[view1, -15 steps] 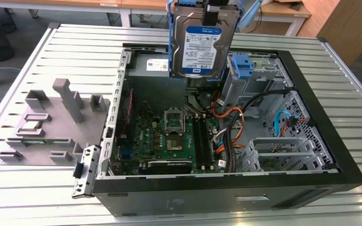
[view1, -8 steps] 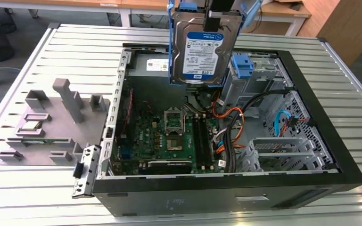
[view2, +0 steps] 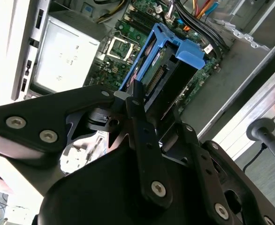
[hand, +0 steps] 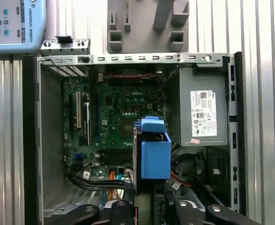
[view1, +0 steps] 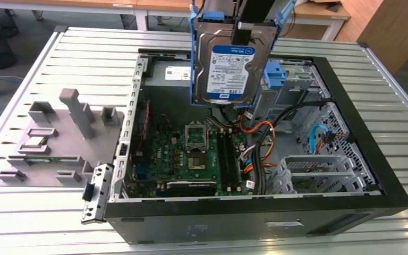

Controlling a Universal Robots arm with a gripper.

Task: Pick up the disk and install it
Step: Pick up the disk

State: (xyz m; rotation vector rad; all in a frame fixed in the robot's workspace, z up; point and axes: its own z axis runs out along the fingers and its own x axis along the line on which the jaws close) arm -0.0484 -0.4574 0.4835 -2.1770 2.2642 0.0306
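One flat silver-metal disk [view1: 229, 69] in blue plastic carrier [hand: 155, 159], pinched upright by black gripper [view1: 243, 29], hanging above open black computer case [view1: 261, 204].

Gripper [view1: 241, 35] hangs from the top of frame, pointing straight down, on the far side of the scene and a bit toward the exterior view's right of centre; the arm above it is cut off. Jaws are clamped on the top edge of the disk [view1: 229, 69], which hangs vertical below them. Second wrist view: gripper [view2: 136, 96] has black linkage arms with bolt heads splayed out to either side, and one slim finger [view2: 144, 140] runs down the middle to the disk [view2: 158, 77] edge. First wrist view: gripper [hand: 150, 206] finger links flank the disk [hand: 155, 154], pinching it between them.
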